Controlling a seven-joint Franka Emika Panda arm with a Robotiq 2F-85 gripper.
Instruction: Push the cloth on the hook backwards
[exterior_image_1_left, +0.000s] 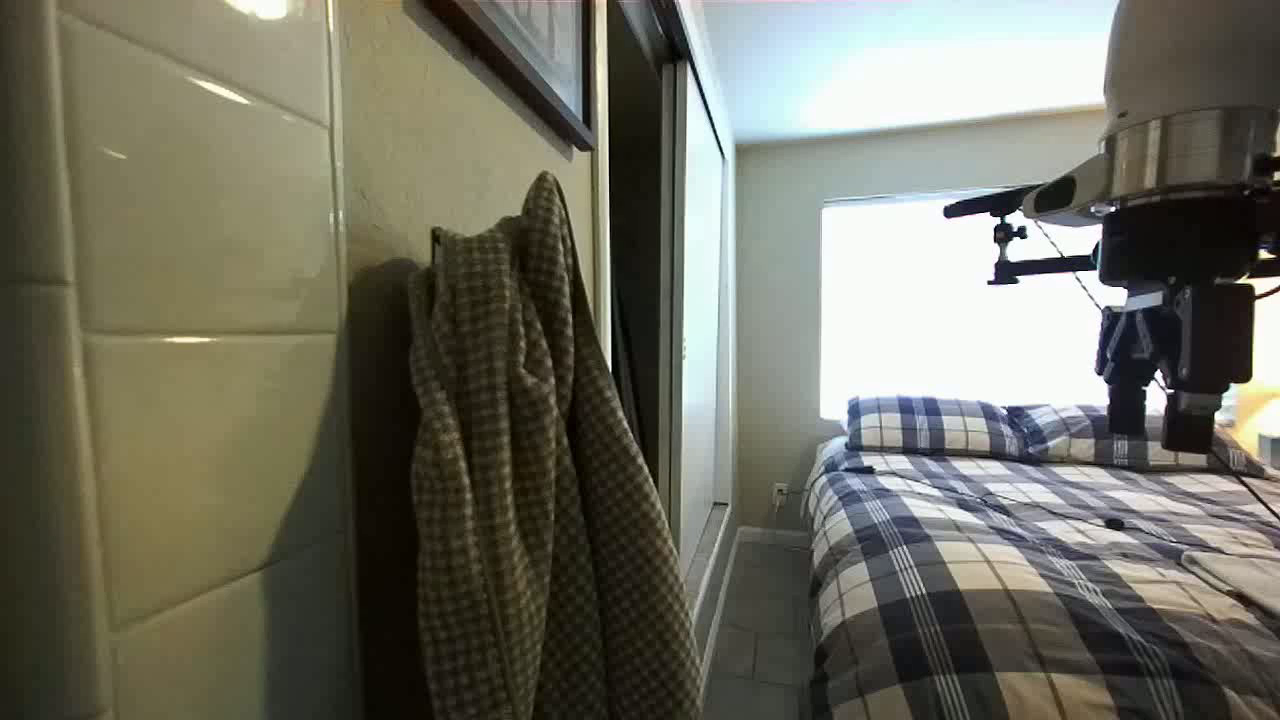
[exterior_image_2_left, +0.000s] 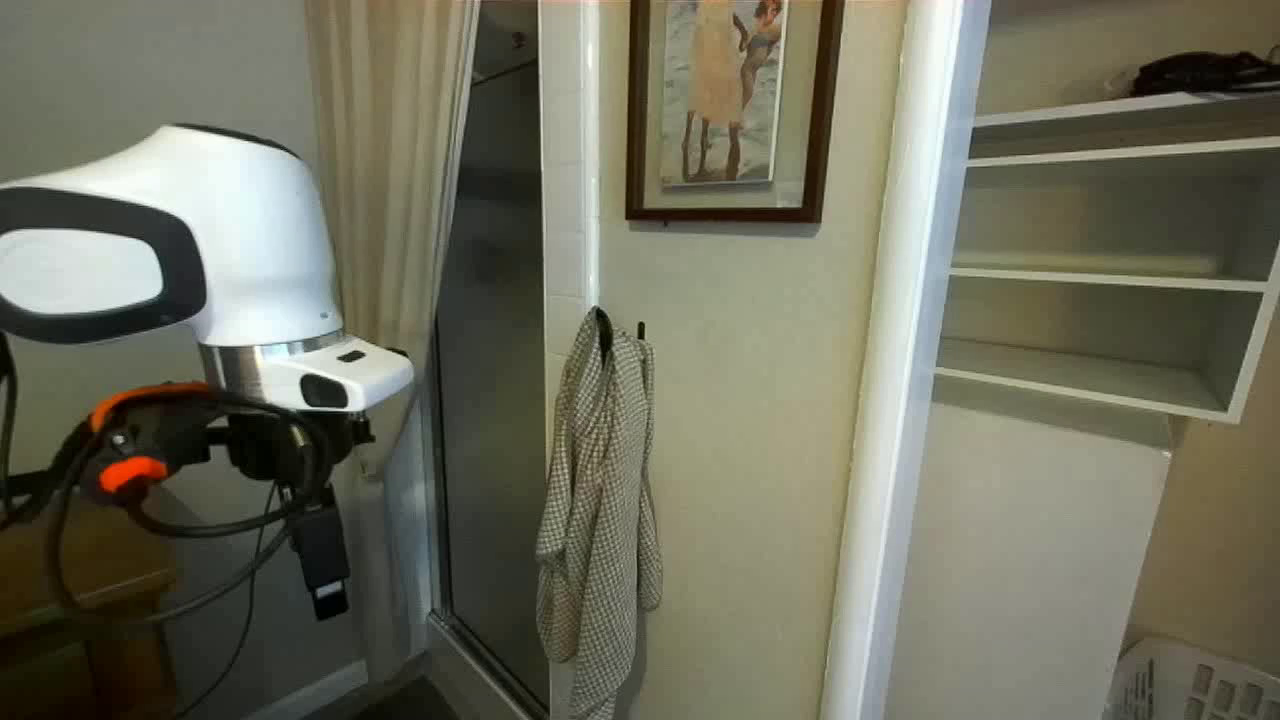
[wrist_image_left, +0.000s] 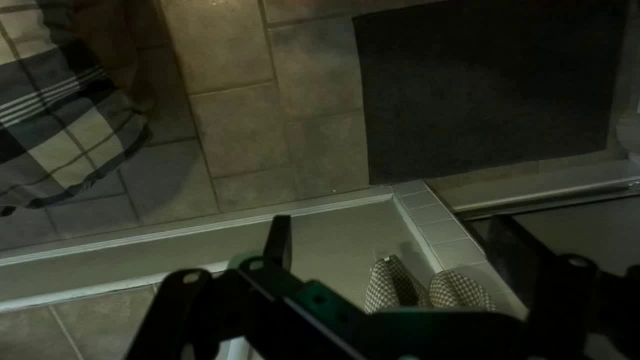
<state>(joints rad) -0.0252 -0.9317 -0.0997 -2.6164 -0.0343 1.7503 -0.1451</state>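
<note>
Gripper (exterior_image_1_left: 1158, 430) downward beneath the arm (exterior_image_2_left: 265, 240), jaws wide, cloth (exterior_image_2_left: 600, 510) well apart.

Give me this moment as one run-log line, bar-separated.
pincer: open, empty | cloth: hanging on hook | pincer touching cloth: no

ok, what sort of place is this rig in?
Likely a bedroom in a home, perhaps with a bathing area alongside: a bed in navy, grey and cream plaid bedding, matching plaid pillows, and what looks like a tall, dark, metal-framed glass shower door.
</note>
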